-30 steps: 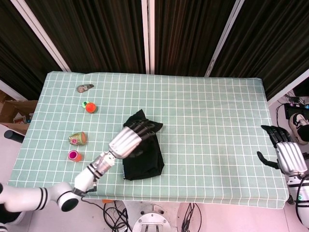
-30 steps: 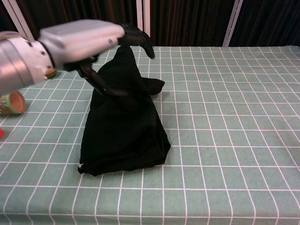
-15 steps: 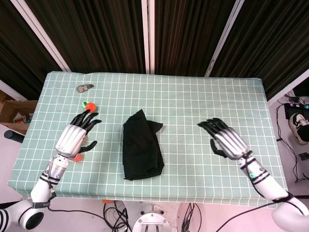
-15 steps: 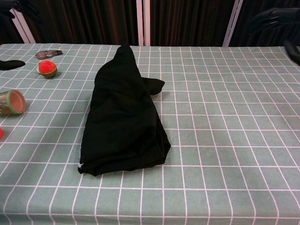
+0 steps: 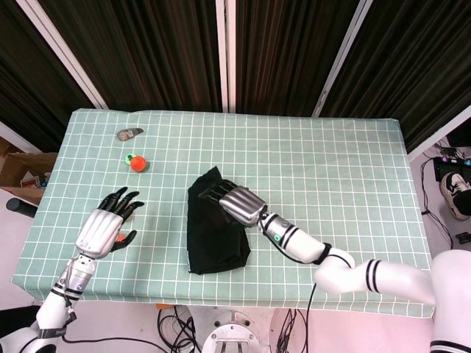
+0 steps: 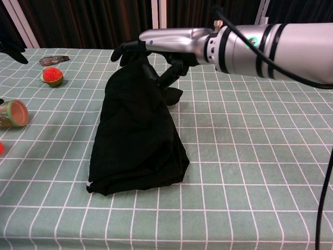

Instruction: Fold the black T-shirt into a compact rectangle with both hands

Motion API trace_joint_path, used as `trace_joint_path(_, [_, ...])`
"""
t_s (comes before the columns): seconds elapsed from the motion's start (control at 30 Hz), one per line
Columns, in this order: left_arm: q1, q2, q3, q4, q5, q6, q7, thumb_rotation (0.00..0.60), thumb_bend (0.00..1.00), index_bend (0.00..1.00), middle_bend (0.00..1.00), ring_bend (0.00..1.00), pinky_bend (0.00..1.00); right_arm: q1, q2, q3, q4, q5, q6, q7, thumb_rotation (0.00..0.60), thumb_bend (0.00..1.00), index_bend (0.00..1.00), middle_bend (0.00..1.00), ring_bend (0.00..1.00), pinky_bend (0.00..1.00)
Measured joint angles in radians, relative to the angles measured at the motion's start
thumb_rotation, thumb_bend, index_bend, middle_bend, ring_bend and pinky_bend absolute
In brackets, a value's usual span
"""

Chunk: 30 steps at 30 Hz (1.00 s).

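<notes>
The right hand (image 5: 234, 200) reaches low across the table (image 5: 331, 169), fingers half closed, over the upper end of the black T-shirt (image 5: 215, 232). The left hand (image 5: 103, 226) hovers open, well apart. The shirt lies mid-table, folded into a narrow, lumpy bundle.

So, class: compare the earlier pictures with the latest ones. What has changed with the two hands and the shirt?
The right hand swung in from the table's right edge and now reaches, fingers half closed, over the shirt. The left hand, which was above the shirt, pulled back to the left side, open. The shirt kept its folded shape and place; the small things at left stayed put.
</notes>
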<state>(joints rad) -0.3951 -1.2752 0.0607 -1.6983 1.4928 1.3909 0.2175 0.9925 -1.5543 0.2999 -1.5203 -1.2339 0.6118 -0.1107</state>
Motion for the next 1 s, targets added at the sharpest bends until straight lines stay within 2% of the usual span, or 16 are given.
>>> trace_joint_path(0.1, [0.013, -0.004, 0.003, 0.019, 0.008, -0.002, -0.021, 0.6, 0.31, 0.22, 0.11, 0.04, 0.16, 0.029, -0.056, -0.011, 0.086, 0.102, -0.029, -0.037, 0.6, 0.84, 0.12, 0.14, 0.06, 0.1])
trace_joint_path(0.23, [0.024, -0.011, 0.002, 0.04, 0.015, -0.012, -0.042, 0.6, 0.31, 0.22, 0.11, 0.04, 0.16, 0.039, -0.096, -0.068, 0.166, 0.197, -0.042, -0.078, 0.6, 0.83, 0.12, 0.14, 0.06, 0.1])
trace_joint_path(0.37, [0.025, -0.019, -0.005, 0.047, 0.021, -0.028, -0.047, 0.6, 0.3, 0.22, 0.11, 0.04, 0.16, 0.032, -0.114, -0.115, 0.203, 0.24, -0.042, -0.093, 0.6, 0.79, 0.11, 0.14, 0.06, 0.1])
trace_joint_path(0.47, [0.027, -0.019, -0.012, 0.042, 0.025, -0.033, -0.044, 0.6, 0.3, 0.22, 0.11, 0.04, 0.16, 0.022, -0.108, -0.119, 0.191, 0.231, -0.023, -0.089, 0.6, 0.78, 0.11, 0.14, 0.06, 0.1])
trace_joint_path(0.6, [0.036, -0.014, -0.023, 0.039, 0.028, -0.028, -0.046, 0.6, 0.3, 0.22, 0.11, 0.04, 0.16, -0.013, -0.067, -0.113, 0.112, 0.161, 0.046, -0.05, 0.6, 0.78, 0.11, 0.14, 0.06, 0.1])
trace_joint_path(0.77, [0.039, -0.014, -0.032, 0.034, 0.03, -0.034, -0.05, 0.6, 0.3, 0.22, 0.11, 0.04, 0.16, -0.079, 0.043, -0.132, -0.061, -0.014, 0.142, 0.029, 0.6, 0.78, 0.11, 0.15, 0.06, 0.1])
trace_joint_path(0.9, [0.039, -0.018, -0.036, 0.031, 0.029, -0.046, -0.048, 0.6, 0.3, 0.22, 0.11, 0.04, 0.16, -0.127, 0.133, -0.188, -0.178, -0.143, 0.183, 0.091, 0.6, 0.78, 0.11, 0.15, 0.06, 0.1])
trace_joint_path(1.0, [0.04, -0.021, -0.039, 0.027, 0.029, -0.055, -0.042, 0.6, 0.3, 0.22, 0.11, 0.04, 0.16, -0.151, 0.158, -0.244, -0.222, -0.216, 0.193, 0.137, 0.6, 0.78, 0.11, 0.15, 0.06, 0.1])
